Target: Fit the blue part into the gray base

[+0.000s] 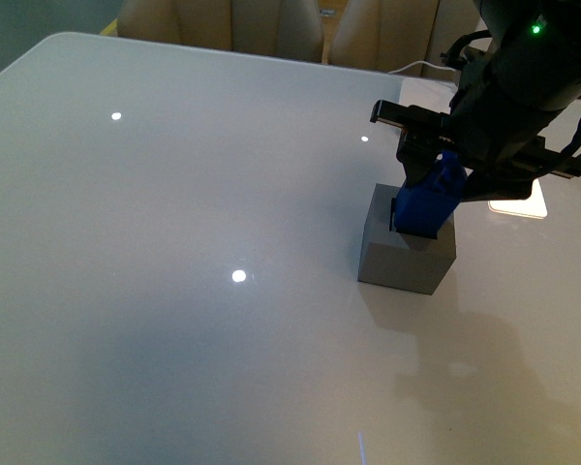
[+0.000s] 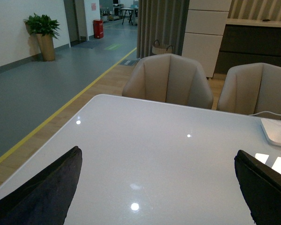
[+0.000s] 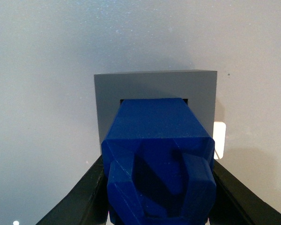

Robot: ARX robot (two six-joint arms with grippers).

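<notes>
Closest to the right wrist camera is the knobby top of the small dark blue plastic block [image 3: 159, 154], which fills the lower middle of that view. The right gripper [image 3: 157, 190] is clamped on it, one black finger [image 3: 84, 197] pressed against each side. The block's far end meets the square hole in the top of the matte gray plastic cube [image 3: 154, 84], and a thin dark gap shows along one edge of the opening (how deep it sits cannot be told). In the front view the block [image 1: 428, 201] leans slightly, with its lower end at the cube's [image 1: 397, 257] top face. The cube stands on the glossy white table [image 1: 174, 242], to the right of centre.

The left gripper [image 2: 158, 157] hangs above the table well away from both parts. Its dark fingers [image 2: 42, 192] are spread wide and hold nothing. Beyond it are two beige padded chairs [image 2: 168, 79] at the table's far edge and a flat white lamp base [image 2: 277, 131] near the right side.
</notes>
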